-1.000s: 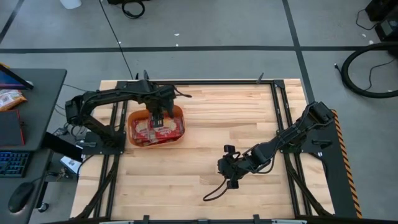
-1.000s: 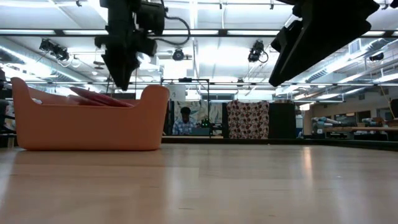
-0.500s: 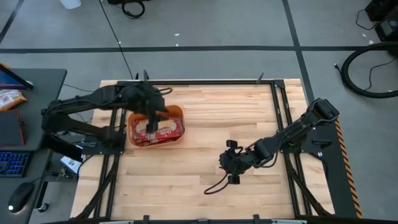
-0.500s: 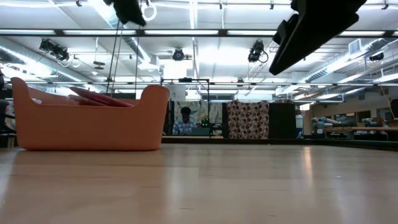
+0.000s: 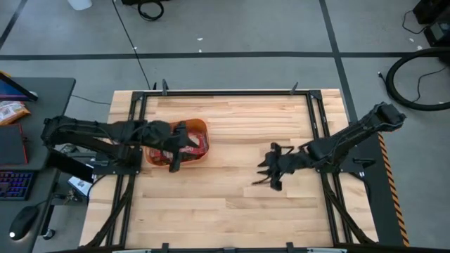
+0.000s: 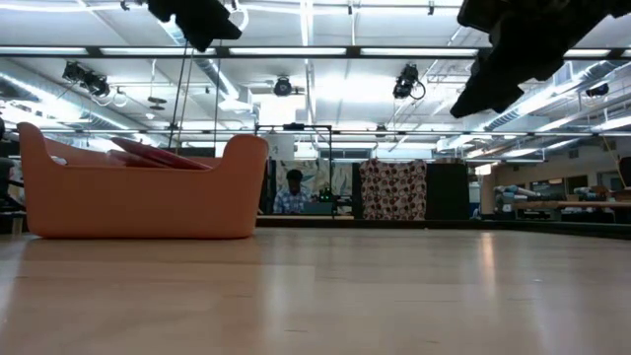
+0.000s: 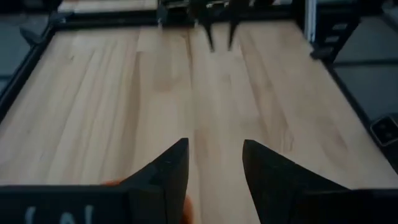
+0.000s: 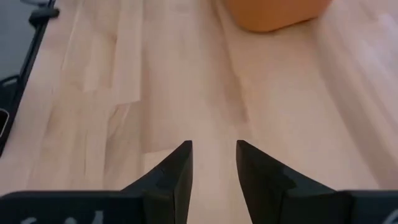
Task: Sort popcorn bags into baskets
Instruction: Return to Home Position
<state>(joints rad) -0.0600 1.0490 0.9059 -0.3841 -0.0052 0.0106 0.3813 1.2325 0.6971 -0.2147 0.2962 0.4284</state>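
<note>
A: What takes up most of the scene?

B: The wooden counter (image 5: 232,204), with one dark arm reaching in from each side. The only thing standing on it is the orange basket (image 5: 204,126), at the left and toward the far side.

A: And the popcorn bags?

B: The popcorn bags (image 5: 197,144) lie piled inside the basket. From table height one red packet (image 6: 158,155) pokes above its rim. No loose bag shows on the boards, so the sorting looks finished.

A: Why are the arms held as they are?

B: They seem to be heading for rest. The left gripper (image 5: 177,147) hangs over the basket's near edge, lifted well above it. Its fingers are parted with nothing between them, as its wrist camera shows (image 7: 214,162). The right gripper (image 5: 266,172) sits right of centre, also raised. It is parted and empty too (image 8: 213,162), and it faces the basket across bare wood.

A: Anything in the way?

B: Probably not. The grippers are well apart. A desk (image 5: 35,98) stands off the counter's left side, and a person (image 6: 293,187) sits far back in the room.
</note>
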